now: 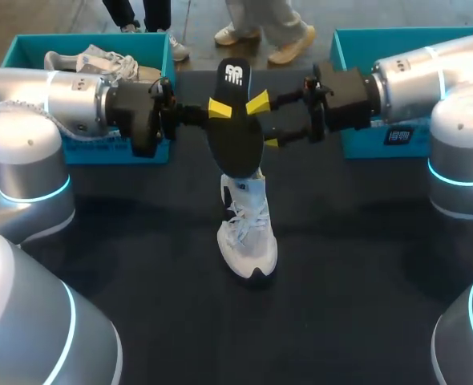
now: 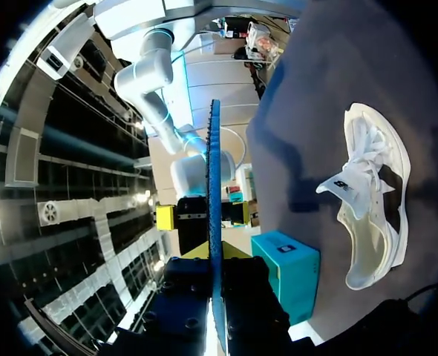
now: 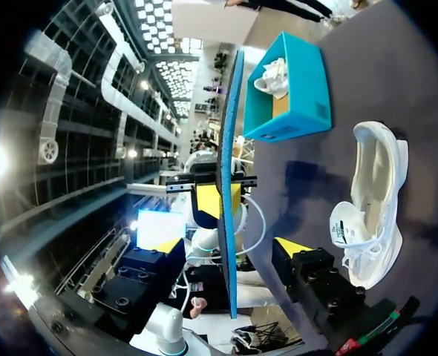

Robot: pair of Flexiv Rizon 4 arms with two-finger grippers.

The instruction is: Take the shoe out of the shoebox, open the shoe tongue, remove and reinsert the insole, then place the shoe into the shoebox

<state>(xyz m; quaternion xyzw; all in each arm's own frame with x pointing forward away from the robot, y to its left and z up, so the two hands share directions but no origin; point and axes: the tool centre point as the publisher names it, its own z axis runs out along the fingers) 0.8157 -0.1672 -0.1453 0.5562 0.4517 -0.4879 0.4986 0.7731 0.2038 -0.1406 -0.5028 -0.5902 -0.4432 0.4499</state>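
A black insole (image 1: 235,80) with a blue underside is held upright above the table's middle. My left gripper (image 1: 219,107) is shut on it from the left. In the left wrist view the insole (image 2: 214,163) stands edge-on, pinched by my left gripper (image 2: 217,251). My right gripper (image 1: 265,123) is open and straddles the insole (image 3: 229,133) from the right; its fingers (image 3: 293,248) stand apart from it on both sides. The white shoe (image 1: 248,233) lies on the dark table below the insole, also seen as the white shoe (image 2: 371,200) and the white shoe (image 3: 371,208).
A teal shoebox (image 1: 92,148) at the back left holds another white shoe (image 1: 100,60). A second teal shoebox (image 1: 365,144) stands at the back right behind my right arm. The dark table (image 1: 341,265) spreads around the shoe.
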